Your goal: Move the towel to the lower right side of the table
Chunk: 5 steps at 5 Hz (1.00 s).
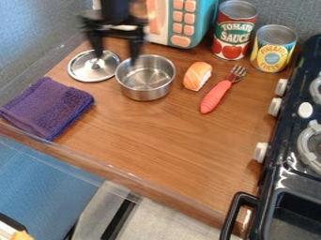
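In the camera view, a folded purple towel (pixel 47 108) lies flat at about 10 o'clock on the wooden tabletop (pixel 156 145), close to its edge. The black gripper (pixel 116 57) hangs down at 11 o'clock, in line with the lid and the pot. Its jaws stand well apart with nothing held between them, and the towel lies apart from them, toward 8 o'clock. Whether they touch the lid or the pot, I cannot tell.

The round metal lid (pixel 85 72), knob up, lies at 11 o'clock, between the towel and the pot. The metal pot (pixel 145 86) stands upright just beside it, on its 3 o'clock side. At 12 o'clock is a teal and white toy microwave (pixel 203 21) with peach buttons. Toward 1 o'clock lie a piece of toy sushi (pixel 195 75) and, just beside it, a fork (pixel 215 97) with a coral handle, its tines pointing to 1 o'clock. Beyond them stand a red and green can (pixel 233 35) and a yellow and blue can (pixel 273 51), side by side. A black toy stove (pixel 282 161) with white knobs runs along the 3 o'clock side.
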Motion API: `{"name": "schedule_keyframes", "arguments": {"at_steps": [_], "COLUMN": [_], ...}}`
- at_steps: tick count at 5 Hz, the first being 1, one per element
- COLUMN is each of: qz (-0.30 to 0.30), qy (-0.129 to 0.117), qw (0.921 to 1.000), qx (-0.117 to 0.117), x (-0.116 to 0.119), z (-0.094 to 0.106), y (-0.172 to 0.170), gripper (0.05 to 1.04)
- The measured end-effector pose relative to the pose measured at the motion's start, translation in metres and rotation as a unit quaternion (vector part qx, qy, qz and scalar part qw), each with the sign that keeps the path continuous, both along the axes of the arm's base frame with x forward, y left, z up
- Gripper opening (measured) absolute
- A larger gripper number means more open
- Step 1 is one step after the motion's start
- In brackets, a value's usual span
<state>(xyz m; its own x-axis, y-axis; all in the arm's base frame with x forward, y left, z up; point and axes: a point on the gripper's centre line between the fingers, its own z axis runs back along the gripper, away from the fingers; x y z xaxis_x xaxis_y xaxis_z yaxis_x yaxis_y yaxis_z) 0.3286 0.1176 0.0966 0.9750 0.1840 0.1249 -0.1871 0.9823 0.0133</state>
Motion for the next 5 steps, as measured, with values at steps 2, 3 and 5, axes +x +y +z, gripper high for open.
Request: {"name": "schedule_keyframes", "arguments": {"at_steps": [2,3,5], "qz": [-0.026,-0.060,-0.060], "qy": [0.040,0.045,0.026], "qw": [0.9988,0.9970,0.9970], "qx": [0.012,0.018,0.042], "x": [-0.052,-0.070,-0.091], "z": [-0.026,-0.038,-0.062], "y": [0.080,0.092,0.087], "gripper": [1.000,1.001,1.001]}}
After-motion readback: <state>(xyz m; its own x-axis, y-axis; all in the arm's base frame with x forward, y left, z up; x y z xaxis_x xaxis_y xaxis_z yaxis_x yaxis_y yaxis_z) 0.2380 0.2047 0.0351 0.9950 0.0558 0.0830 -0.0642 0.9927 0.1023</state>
